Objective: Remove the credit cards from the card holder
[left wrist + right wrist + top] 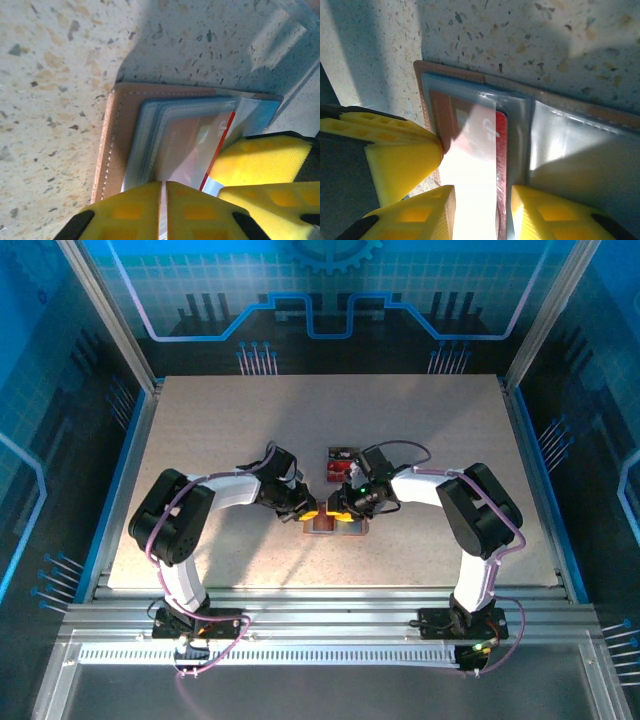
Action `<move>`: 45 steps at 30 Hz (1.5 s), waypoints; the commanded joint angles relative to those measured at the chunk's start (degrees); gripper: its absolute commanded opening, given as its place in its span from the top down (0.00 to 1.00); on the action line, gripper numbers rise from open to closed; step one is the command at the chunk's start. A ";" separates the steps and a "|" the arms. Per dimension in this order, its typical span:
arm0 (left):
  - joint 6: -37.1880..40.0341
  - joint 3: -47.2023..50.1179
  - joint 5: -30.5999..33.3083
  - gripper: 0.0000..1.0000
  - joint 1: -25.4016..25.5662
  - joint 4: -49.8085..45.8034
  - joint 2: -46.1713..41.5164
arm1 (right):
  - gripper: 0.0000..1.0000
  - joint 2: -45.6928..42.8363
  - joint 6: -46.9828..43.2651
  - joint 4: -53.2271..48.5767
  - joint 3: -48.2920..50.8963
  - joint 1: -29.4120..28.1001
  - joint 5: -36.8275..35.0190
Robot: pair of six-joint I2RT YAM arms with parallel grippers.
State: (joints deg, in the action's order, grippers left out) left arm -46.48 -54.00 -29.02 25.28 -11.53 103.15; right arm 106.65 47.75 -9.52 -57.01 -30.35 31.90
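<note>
— Where's the card holder (pixel 335 525)?
— Spread open on the counter (pixel 200 440), toward its near edge, with wide bare surface left and right.
— And the claws?
— The left claw (pixel 164 187) is almost closed at the credit card (pixel 192 142) edge. The right claw (pixel 482 195) is part open astride it, grip unclear.

- right gripper (pixel 482 210): yellow fingers apart, straddling a red credit card (pixel 487 135) in a clear pocket (pixel 515 120)
- card holder (pixel 580 160) lies open on speckled table (pixel 520 35)

From above, the left tool (pixel 311 511) and right tool (pixel 341 510) hide most of the card holder (pixel 336 529). Glare whitens the near end of the credit card (pixel 492 131), leaving its markings unreadable.
</note>
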 commanded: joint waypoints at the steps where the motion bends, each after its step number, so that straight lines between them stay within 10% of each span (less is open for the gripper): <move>1: 0.01 -1.28 -0.70 0.87 -0.41 -2.62 -1.83 | 0.65 -1.72 -1.03 -3.12 -0.66 -0.19 -1.61; 45: -0.10 -0.41 -1.30 0.92 -0.40 -1.29 -1.02 | 0.65 -0.22 -3.76 -8.94 -4.36 -2.68 -5.66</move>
State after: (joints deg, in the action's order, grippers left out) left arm -46.57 -54.26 -28.99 25.28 -12.97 101.78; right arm 105.45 45.36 -16.14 -59.75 -32.25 27.27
